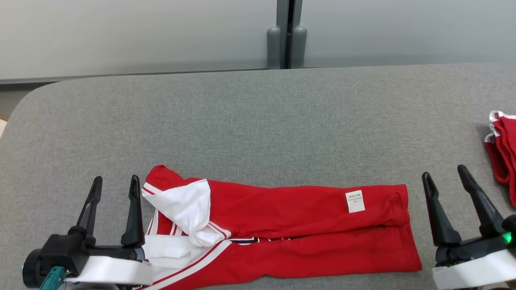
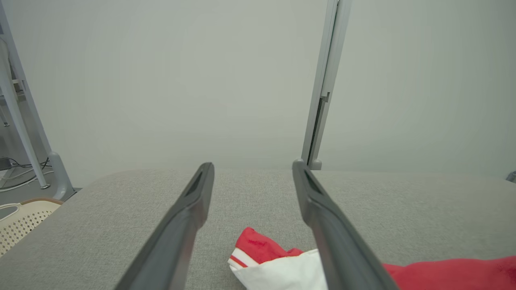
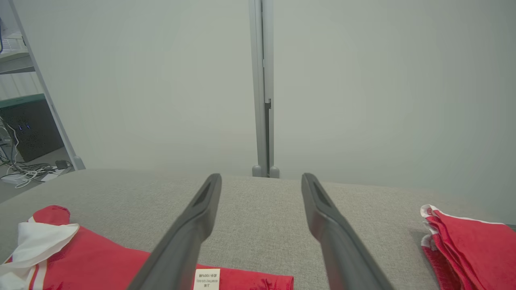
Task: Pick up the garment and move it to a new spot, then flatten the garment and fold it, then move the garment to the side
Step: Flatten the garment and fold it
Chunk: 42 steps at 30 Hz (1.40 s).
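- Jaws spread wide and empty on both: left gripper [image 1: 116,178] just left of the garment [image 1: 302,209], right gripper [image 1: 444,171] just right of it.
- It lies folded lengthwise at the near edge of the grey table [image 1: 258,121].

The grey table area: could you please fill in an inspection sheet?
Surface: grey fabric table.
Job's things: red garment with white trim, folded into a long band, white label facing up.
Clutter: pile of red cloths at the table's right edge.
Claws: left claw and right claw open, empty, one at each end of the garment.
Cables: loose cables on the floor, left of the table.
Surroundings: pale partition wall, grey post, cream perforated basket.
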### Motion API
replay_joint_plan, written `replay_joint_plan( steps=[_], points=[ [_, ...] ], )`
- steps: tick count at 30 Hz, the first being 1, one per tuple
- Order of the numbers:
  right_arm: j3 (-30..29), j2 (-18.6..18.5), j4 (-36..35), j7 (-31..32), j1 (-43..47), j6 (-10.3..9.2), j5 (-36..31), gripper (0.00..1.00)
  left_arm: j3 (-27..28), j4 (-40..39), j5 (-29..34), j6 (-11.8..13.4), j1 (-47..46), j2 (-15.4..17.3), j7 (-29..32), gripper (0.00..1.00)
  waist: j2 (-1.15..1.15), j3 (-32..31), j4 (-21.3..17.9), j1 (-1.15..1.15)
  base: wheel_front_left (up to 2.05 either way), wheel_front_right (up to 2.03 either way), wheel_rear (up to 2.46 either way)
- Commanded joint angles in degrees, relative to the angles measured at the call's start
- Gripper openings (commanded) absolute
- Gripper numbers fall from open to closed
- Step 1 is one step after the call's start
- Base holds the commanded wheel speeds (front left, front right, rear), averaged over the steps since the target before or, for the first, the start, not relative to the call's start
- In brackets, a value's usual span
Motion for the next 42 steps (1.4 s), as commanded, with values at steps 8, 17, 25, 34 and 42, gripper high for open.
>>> replay_joint_plan(
  steps=[8, 17, 25, 34, 42],
  points=[
    [0.62, 1.55, 1.50, 0.57, 3.58, -0.02, -0.58, 1.00, 0.65, 2.27, 0.53, -1.94, 3.63, 0.36, -0.14, 1.00, 0.00, -3.16, -1.26, 0.00, 0.00, 0.00, 0.00],
    [0.47, 2.22, 1.79, 0.65, 4.62, -0.02, -0.14, 1.00, 1.31, 2.75, -0.44, -2.18, 5.48, 0.17, -0.14, 1.00, 0.00, -4.05, -1.63, 0.00, 0.00, 0.00, 0.00],
    [0.37, 2.22, 2.50, 0.97, 3.86, -0.02, 0.06, 1.00, 1.12, 2.37, -1.01, -1.61, 5.37, 0.28, 0.68, 1.00, 0.00, -3.85, -1.79, 0.00, 0.00, 0.00, 0.00],
    [-0.36, 0.50, 7.45, 0.90, 1.44, -0.02, 1.25, 1.00, 0.28, 1.12, -0.27, -1.62, 2.43, -0.03, 1.08, 1.00, 0.00, -1.31, -0.65, 0.00, 0.00, 0.00, 0.00],
    [2.62, -1.13, 22.33, -0.99, -4.73, -0.02, 4.13, 1.00, -0.59, 1.83, 0.41, -2.56, -2.34, -1.44, 0.50, 1.00, 0.00, 3.34, 1.16, 0.00, 0.00, 0.00, 0.00]
  ],
)
